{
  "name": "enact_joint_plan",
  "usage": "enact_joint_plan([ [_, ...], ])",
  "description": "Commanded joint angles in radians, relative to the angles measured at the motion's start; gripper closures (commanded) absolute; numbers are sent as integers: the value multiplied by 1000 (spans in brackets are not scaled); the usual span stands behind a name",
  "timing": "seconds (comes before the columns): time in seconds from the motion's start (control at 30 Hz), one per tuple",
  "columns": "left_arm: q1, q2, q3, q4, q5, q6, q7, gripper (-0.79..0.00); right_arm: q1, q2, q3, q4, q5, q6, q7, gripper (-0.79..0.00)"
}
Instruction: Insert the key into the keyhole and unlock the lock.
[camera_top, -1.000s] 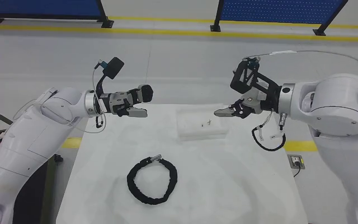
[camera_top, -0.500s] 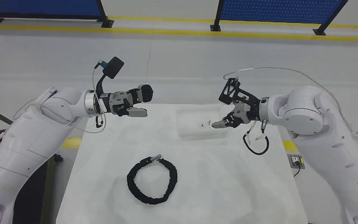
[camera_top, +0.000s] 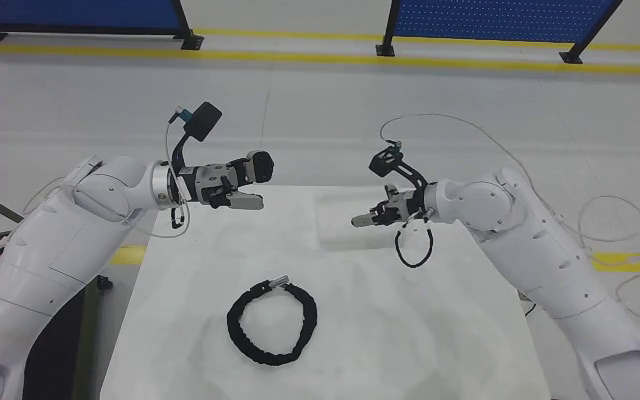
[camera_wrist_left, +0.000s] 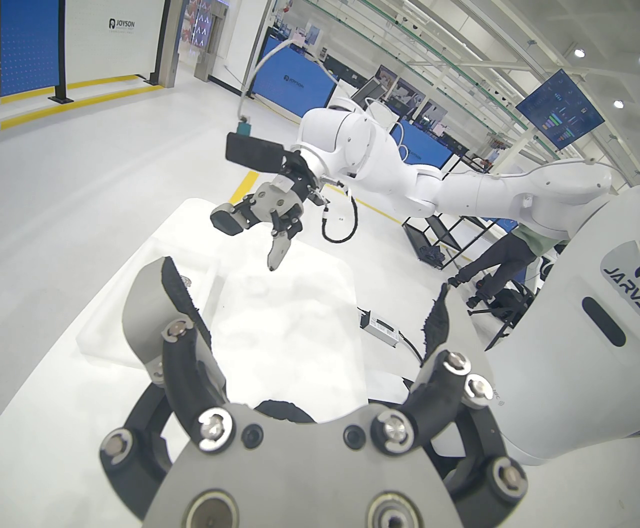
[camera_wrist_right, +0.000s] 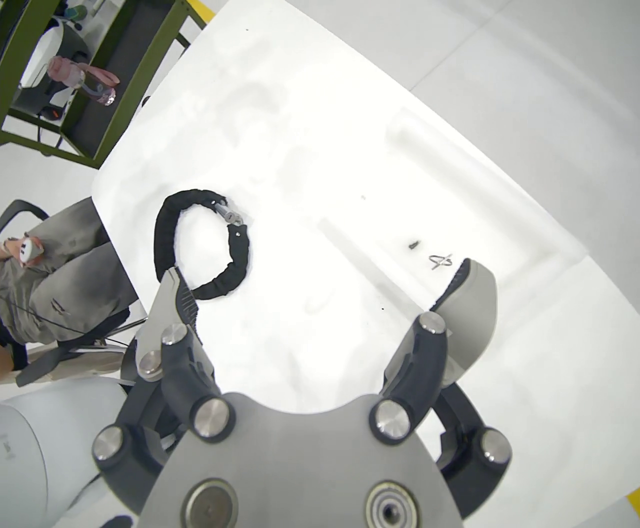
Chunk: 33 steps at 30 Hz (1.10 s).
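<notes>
A black cable lock (camera_top: 271, 320) lies curled in a ring on the white table (camera_top: 420, 330), its metal cylinder end (camera_top: 278, 283) toward the back. In the right wrist view the lock (camera_wrist_right: 200, 240) sits beyond one finger, and a small key (camera_wrist_right: 440, 261) lies in a shallow clear tray (camera_wrist_right: 500, 190) just past the other fingertip. My right gripper (camera_top: 362, 221) hangs open over that tray (camera_top: 330, 240), well above the key. My left gripper (camera_top: 245, 186) is open and empty, held above the table's back left edge. From the left wrist, its own gripper (camera_wrist_left: 305, 300) faces the right gripper (camera_wrist_left: 255, 230).
A tiny dark speck (camera_wrist_right: 413, 244) lies beside the key in the tray. A green rack (camera_wrist_right: 75, 100) stands off the table's side. Bare table surface lies between the lock and the tray.
My right arm has swung left and lower, bringing its gripper from beside the tray to over the key. The left arm and the lock have not moved.
</notes>
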Motion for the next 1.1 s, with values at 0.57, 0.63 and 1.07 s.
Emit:
enact_joint_plan([
  [0.57,0,0,0,0,0,0,0,-785,126,-149,-235,301,-35,253,-43,-785],
  [0.63,0,0,0,0,0,0,0,-785,137,-168,-260,334,-45,255,-58,-785],
  [1.07,0,0,0,0,0,0,0,-785,164,-214,-303,437,-62,271,-91,-785],
])
